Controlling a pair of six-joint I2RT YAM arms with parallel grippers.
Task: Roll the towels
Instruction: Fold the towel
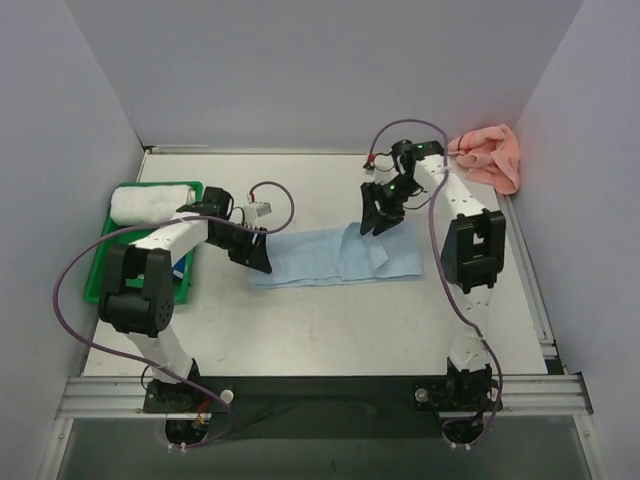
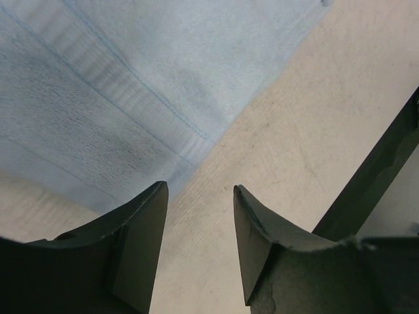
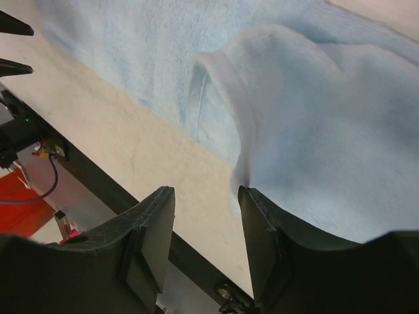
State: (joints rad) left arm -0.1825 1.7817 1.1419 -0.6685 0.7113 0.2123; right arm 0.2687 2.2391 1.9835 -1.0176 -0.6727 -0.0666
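Spread, empty fingers of the left gripper (image 2: 200, 190) and right gripper (image 3: 206, 193) sit just short of the light blue towel (image 1: 335, 258).

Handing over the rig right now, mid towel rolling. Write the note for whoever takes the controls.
Left gripper: open, empty, at the blue towel's left end.
Right gripper: open, empty, by the raised fold near that towel's middle.
Blue towel: laid out mid-table, partly folded over at its middle, not rolled.
Pink towel: crumpled in the far right corner, clear of both grippers.
White roll lies in the green tray.
Done: neither towel rolled. Left: roll both.
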